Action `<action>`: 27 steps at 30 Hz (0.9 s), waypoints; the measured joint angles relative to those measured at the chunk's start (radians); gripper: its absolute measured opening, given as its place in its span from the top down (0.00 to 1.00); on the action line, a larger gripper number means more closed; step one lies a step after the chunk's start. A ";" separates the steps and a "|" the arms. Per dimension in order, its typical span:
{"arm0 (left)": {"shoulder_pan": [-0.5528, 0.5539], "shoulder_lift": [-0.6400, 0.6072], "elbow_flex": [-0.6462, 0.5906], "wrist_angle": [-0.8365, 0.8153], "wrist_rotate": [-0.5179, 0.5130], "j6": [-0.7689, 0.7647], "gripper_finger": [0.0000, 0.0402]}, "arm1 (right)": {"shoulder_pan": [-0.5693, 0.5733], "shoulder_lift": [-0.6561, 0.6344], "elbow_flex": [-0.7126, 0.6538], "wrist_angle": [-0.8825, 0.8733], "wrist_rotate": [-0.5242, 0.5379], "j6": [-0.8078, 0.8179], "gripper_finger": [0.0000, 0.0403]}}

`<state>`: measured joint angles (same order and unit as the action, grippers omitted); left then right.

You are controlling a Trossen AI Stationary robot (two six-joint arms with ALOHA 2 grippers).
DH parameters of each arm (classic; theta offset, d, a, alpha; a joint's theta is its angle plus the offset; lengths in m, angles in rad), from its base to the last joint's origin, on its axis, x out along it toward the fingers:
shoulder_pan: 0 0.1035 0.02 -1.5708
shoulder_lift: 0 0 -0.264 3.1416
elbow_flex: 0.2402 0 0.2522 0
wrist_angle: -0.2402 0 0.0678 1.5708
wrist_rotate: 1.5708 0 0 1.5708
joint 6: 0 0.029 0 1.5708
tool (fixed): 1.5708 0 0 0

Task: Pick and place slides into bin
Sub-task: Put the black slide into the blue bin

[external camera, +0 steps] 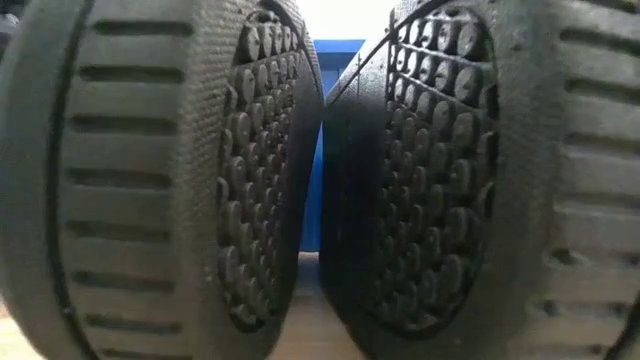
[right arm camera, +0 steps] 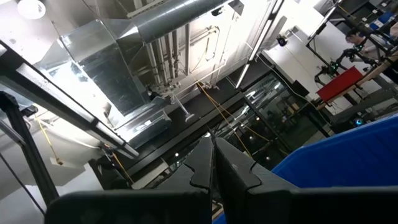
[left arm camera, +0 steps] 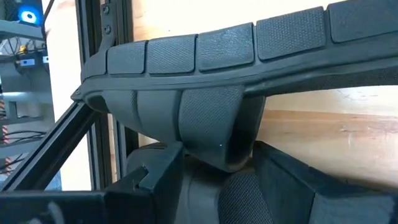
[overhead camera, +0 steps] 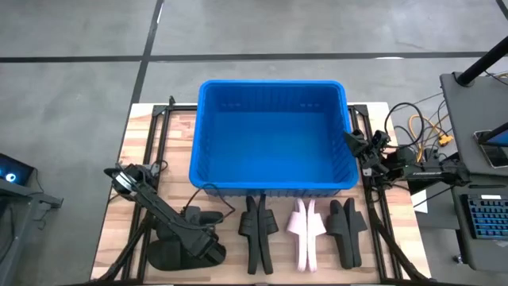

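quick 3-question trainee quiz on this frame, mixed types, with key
1. True or false: the bin already holds a slide.
2. What is the left gripper closed on? A) a black slide B) the pink slide C) nothing
3. Fill in: the right gripper waits by the bin's ____ rim, fingers shut.

Key: 1 false, the bin looks empty. 2 C. 3 right.
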<state>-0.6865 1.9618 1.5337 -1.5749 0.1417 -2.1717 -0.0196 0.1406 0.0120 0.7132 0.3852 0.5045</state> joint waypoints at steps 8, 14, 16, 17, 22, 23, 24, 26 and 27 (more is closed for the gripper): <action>0.000 0.003 -0.003 0.003 0.007 -0.101 0.56 | 0.000 0.000 0.000 0.000 0.000 0.000 0.98; 0.000 0.002 0.009 0.001 0.010 -0.101 0.56 | 0.000 0.000 0.000 0.001 0.000 0.000 0.98; -0.001 0.001 0.015 0.001 0.012 -0.101 0.56 | 0.000 0.000 0.000 0.001 0.000 0.000 0.98; -0.001 0.001 0.019 0.001 0.015 -0.101 0.56 | 0.000 0.000 0.000 0.001 0.000 0.000 0.98; -0.002 0.000 0.039 0.006 0.041 -0.101 0.56 | 0.000 0.000 0.000 0.001 0.000 0.000 0.98; -0.003 0.000 0.037 0.006 0.047 -0.101 0.56 | 0.000 0.000 0.000 0.001 0.000 0.000 0.98; -0.003 0.000 0.032 0.006 0.055 -0.101 0.56 | 0.000 0.000 0.000 0.001 0.000 0.000 0.98; -0.005 0.000 0.017 0.007 0.068 -0.101 0.56 | 0.000 0.000 0.000 0.001 0.000 0.000 0.98; -0.005 0.000 0.009 0.009 0.074 -0.101 0.56 | 0.000 0.000 0.000 0.001 0.000 0.000 0.98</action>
<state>-0.6914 1.9614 1.5423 -1.5662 0.2152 -2.2726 -0.0196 0.1406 0.0120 0.7143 0.3855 0.5045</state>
